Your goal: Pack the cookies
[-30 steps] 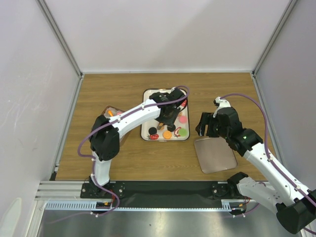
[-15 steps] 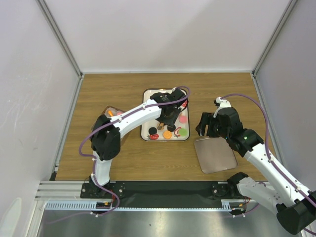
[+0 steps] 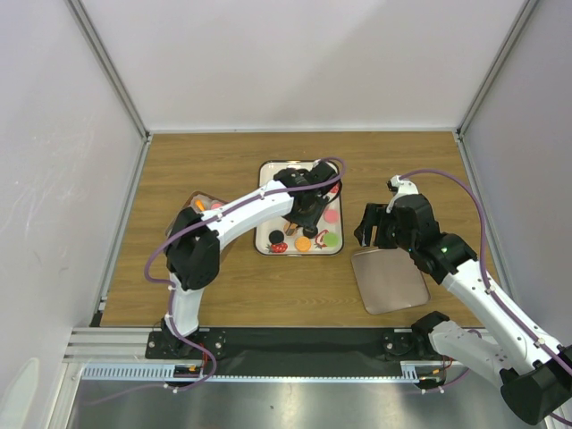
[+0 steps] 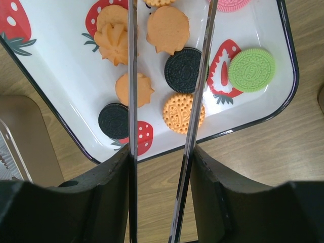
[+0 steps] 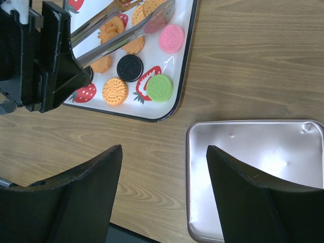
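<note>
Cookies [image 4: 183,70] lie loose in the strawberry-print tray [image 4: 61,76] mid-worktop [image 5: 253,61]. The left pincer [image 4: 159,167] is clamped on tongs [image 4: 132,101], whose blades straddle orange and black cookies. It seems best to squeeze one cookie only, squarely across its edges, before lifting. The right pincer [image 5: 164,152] hangs apart and empty near the silver tin [image 5: 253,172] at the tray's five o'clock. The left wrist view crops the tong tips; the right wrist view shows them beside the pink cookie [image 5: 171,38].

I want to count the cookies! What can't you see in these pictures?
- Top view: the left arm covers the middle of the tray, hiding some cookies.
- Left wrist view: the tongs and a pink cookie are cut off by the top edge.
- Right wrist view: the far part of the tray is past the top edge.
</note>
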### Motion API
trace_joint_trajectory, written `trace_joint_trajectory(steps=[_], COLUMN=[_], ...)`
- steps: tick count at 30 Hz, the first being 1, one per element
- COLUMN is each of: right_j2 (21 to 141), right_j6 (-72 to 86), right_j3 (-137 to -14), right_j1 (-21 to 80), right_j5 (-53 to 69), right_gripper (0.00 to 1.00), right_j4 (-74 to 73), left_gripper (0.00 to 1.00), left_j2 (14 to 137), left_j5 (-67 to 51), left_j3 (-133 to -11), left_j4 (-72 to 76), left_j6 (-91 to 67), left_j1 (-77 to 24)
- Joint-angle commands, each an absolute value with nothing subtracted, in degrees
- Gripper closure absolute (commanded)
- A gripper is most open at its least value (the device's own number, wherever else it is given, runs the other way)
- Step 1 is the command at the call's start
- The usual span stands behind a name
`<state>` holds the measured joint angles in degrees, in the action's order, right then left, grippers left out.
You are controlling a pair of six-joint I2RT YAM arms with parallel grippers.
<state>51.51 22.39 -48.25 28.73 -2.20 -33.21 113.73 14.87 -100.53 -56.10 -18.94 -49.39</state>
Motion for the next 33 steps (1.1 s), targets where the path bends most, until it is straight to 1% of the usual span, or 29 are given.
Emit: trace_joint_trajectory(steps=[1, 14, 25, 33], right_j2=[50.54, 50.36, 50.01, 50.01], right_j6=[22.24, 22.15, 22.15, 22.15], right_j3=[-48.52, -48.34, -48.34, -48.34], right_j1=[28.56, 28.56, 28.56, 28.56], right_j5=[-2.46, -2.20, -2.29, -2.29], right_gripper=[0.26, 0.26, 0.26, 0.26], right_j4=[-33.48, -33.40, -33.49, -33.49], left_gripper=[0.50, 0.50, 0.55, 0.57], left_j2=[114.17, 114.61, 114.70, 112.15], left_j5=[16.26, 17.23, 18.02, 18.72], left_j3=[-103.01, -103.01, -103.97, -104.59], left_j4=[-55.20, -55.20, -55.46, -55.37], left_j6=[-17.75, -17.67, -17.14, -17.14], left_j1=[-49.83, -49.83, -49.83, -49.31])
